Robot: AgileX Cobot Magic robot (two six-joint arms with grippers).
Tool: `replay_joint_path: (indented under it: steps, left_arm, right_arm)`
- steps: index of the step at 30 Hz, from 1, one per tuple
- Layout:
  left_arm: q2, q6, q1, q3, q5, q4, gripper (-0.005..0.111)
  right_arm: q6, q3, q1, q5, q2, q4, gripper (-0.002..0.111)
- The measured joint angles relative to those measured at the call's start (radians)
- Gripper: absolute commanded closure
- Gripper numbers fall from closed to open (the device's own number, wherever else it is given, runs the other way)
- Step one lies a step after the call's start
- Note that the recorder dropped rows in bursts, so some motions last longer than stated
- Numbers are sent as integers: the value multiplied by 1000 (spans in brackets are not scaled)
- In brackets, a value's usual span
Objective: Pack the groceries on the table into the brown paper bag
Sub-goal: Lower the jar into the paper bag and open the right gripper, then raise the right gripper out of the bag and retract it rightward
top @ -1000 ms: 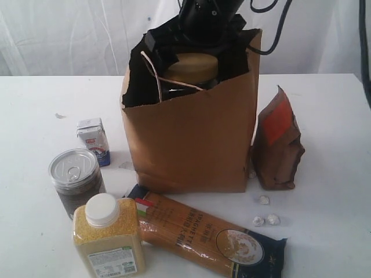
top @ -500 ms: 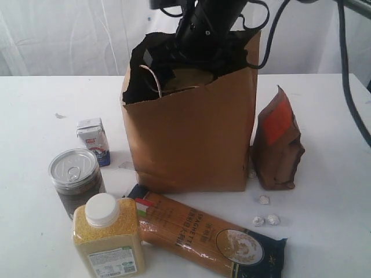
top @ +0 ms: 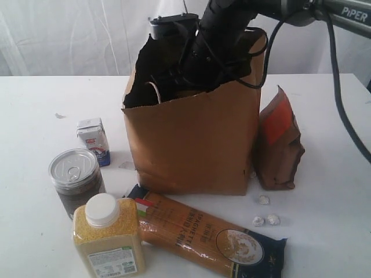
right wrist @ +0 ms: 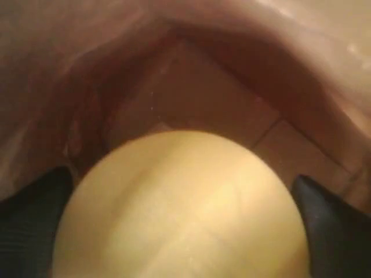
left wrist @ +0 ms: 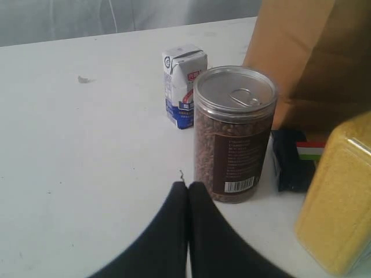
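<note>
The right gripper is sitting inside the brown paper bag, fingers clamping the gold-lidded glass jar between them; the left gripper is hovering with fingers pressed together, the pull-tab tin just beyond them

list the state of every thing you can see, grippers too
bag: upright, top open
jar: lid on, down inside the bag
right gripper: inside the bag, closed on the jar's lid
left gripper: shut, empty
milk carton: upright, closed
tin: upright, pull-tab lid sealed
bottle: upright, cap on
spaghetti pack: lying flat in front of the bag
pouch: standing beside the bag
</note>
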Motion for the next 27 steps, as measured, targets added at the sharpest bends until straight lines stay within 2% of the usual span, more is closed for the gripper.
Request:
replay_joint_path:
  steps: [1, 3, 10, 17, 27]
  left_arm:
    - [0, 0, 0, 0, 0, 0, 107]
    - [0, 0, 0, 0, 0, 0, 107]
    - [0, 0, 0, 0, 0, 0, 107]
    - [0, 0, 0, 0, 0, 0, 107]
    - [0, 0, 0, 0, 0, 0, 107]
  right_arm:
    - [0, 2, 0, 0, 0, 0, 36]
    - [0, 2, 0, -2, 0, 0, 5]
    - [55, 2, 0, -26, -24, 0, 3]
    - [63, 2, 0, -10, -180, -18, 3]
    - [77, 2, 0, 19, -244, -49, 3]
